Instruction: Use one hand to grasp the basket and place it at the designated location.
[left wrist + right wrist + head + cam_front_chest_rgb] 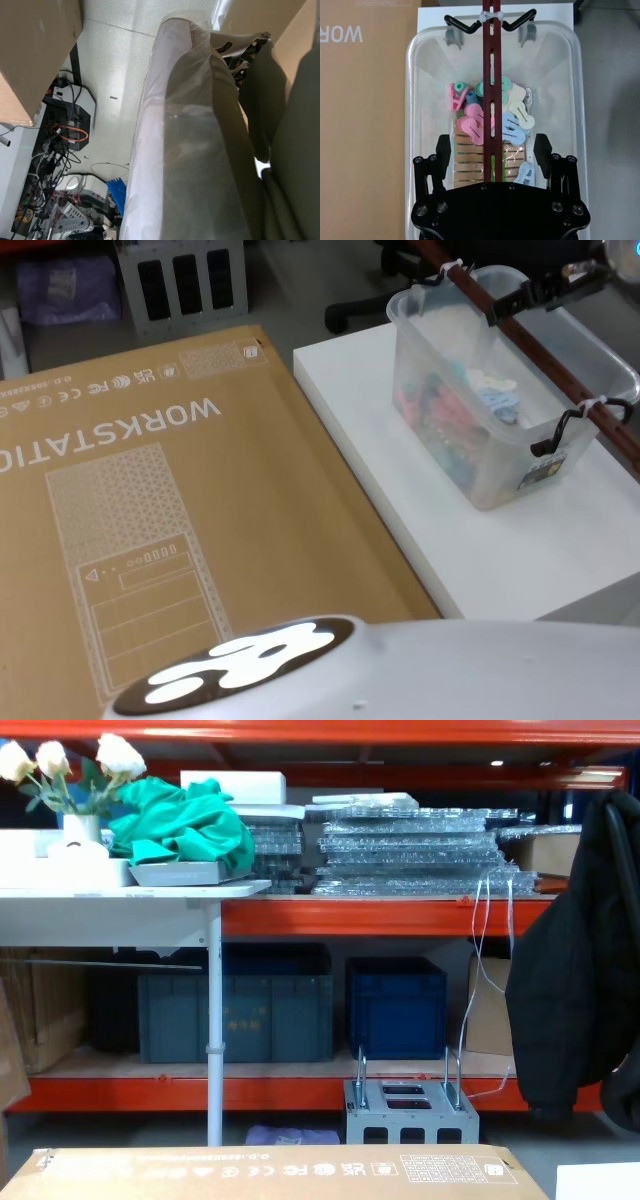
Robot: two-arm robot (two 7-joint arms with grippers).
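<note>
In the head view, the translucent white plastic basket [505,405] with rounded corners sits at about two o'clock on the white slab [430,510], its dark red-brown bar handle [540,350] running diagonally across the rim. In the right wrist view, the black jointed right gripper [492,150] hovers above that slotted bar, fingers spread wide on either side, holding nothing. This looks like the approach: the next move calls for descending and closing on the bar. The left gripper's state I cannot tell.
</note>
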